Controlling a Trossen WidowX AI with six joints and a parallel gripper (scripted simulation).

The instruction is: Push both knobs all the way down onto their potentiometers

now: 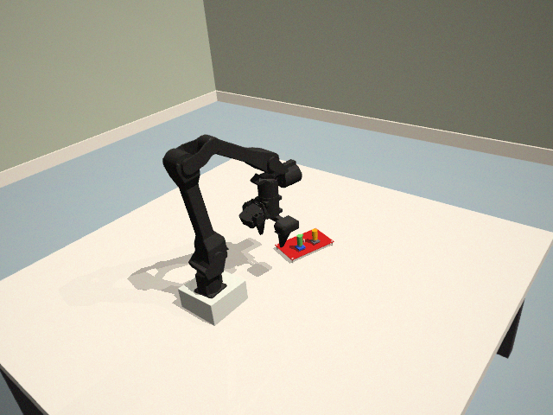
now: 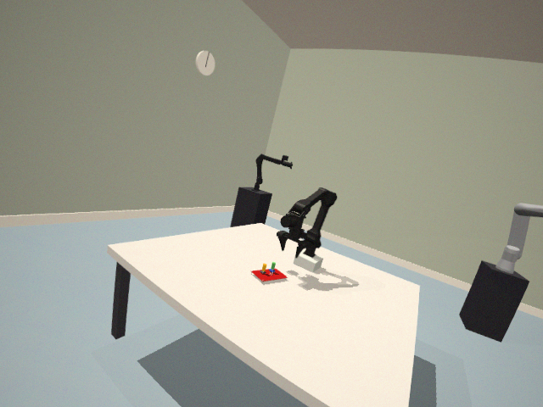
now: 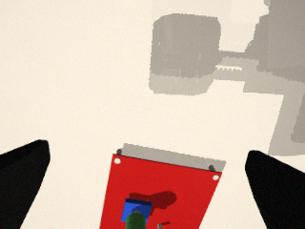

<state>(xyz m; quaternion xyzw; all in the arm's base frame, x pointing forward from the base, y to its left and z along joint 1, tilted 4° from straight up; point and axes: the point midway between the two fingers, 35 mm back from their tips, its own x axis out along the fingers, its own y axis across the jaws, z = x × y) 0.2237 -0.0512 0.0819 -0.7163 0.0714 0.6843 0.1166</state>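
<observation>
The red circuit board (image 1: 287, 251) (image 2: 264, 277) (image 3: 167, 180) stands on short legs on the table. A green knob (image 1: 299, 239) (image 2: 273, 265) (image 3: 135, 221) stands upright over the blue potentiometer (image 1: 300, 247) (image 3: 130, 210). An orange knob (image 1: 314, 234) (image 2: 264, 267) stands upright over the grey potentiometer (image 1: 314, 241); both are outside the wrist view. Any small gap under either knob is too small to tell. Both potentiometers appear in place on the board. My gripper (image 1: 271, 239) (image 2: 290, 253) (image 3: 149, 156) is wide open and empty, above and to the robot-base side of the board, touching nothing.
The arm's pale base block (image 1: 230, 295) (image 2: 308, 261) stands on the table (image 1: 357, 312) (image 2: 342, 320). A small pin (image 3: 160, 226) sticks up from the board beside the green knob. Two other arms on dark pedestals (image 2: 250, 208) (image 2: 494, 302) stand beyond the table.
</observation>
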